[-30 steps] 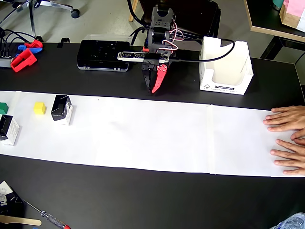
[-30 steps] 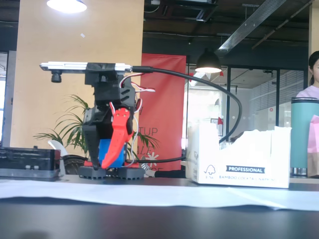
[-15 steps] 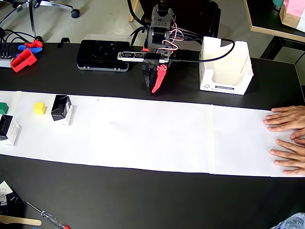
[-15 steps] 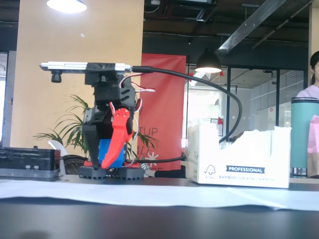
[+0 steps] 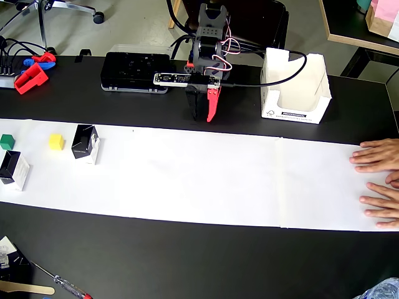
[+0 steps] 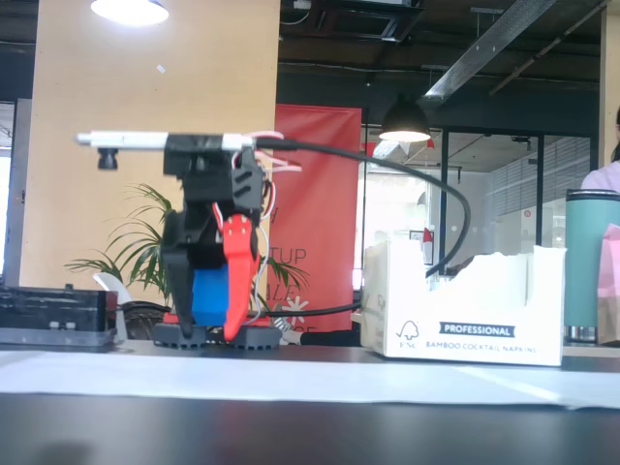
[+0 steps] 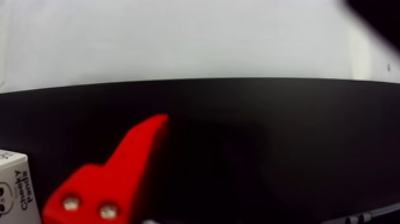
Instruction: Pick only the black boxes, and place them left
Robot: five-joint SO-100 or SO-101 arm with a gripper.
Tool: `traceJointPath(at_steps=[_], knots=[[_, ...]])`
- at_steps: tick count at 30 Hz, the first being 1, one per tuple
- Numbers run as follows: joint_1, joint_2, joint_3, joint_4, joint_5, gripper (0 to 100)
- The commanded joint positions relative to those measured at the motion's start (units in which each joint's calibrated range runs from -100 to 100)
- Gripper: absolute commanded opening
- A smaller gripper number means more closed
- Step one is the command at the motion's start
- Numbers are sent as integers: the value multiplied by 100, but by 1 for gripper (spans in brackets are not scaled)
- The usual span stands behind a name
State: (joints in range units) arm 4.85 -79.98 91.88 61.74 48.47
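Note:
Two black boxes with white sides stand on the white paper strip (image 5: 206, 180) at the left in the overhead view: one (image 5: 84, 142) beside the yellow cube, one (image 5: 12, 169) at the far left edge. My gripper (image 5: 206, 114) hangs folded down at the arm's base on the black table behind the paper, far from both boxes. Its black and red jaws are slightly apart. Something blue shows between them in the fixed view (image 6: 208, 329). The wrist view shows the red finger (image 7: 128, 161) over dark table beside the white carton; no black box is there.
A green cube (image 5: 7, 141) and a yellow cube (image 5: 56, 141) sit on the paper at the left. A flat black device (image 5: 134, 71) and a white napkin carton (image 5: 296, 87) flank the arm. A person's hands (image 5: 380, 180) rest on the paper's right end.

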Motion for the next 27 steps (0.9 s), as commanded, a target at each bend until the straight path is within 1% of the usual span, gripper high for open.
traceJointPath(at_steps=[1,4,5,9,11,16,22,27], knots=[[-64,622,-1342,18,42,15],[-12,977,-1963,18,42,15],[-4,1104,-2184,18,42,17],[5,1546,-3053,18,47,30],[65,1768,-3550,26,195,34],[421,2313,-4516,26,632,36],[854,3040,-5624,82,753,37],[1330,3838,-7007,1346,1205,49]])
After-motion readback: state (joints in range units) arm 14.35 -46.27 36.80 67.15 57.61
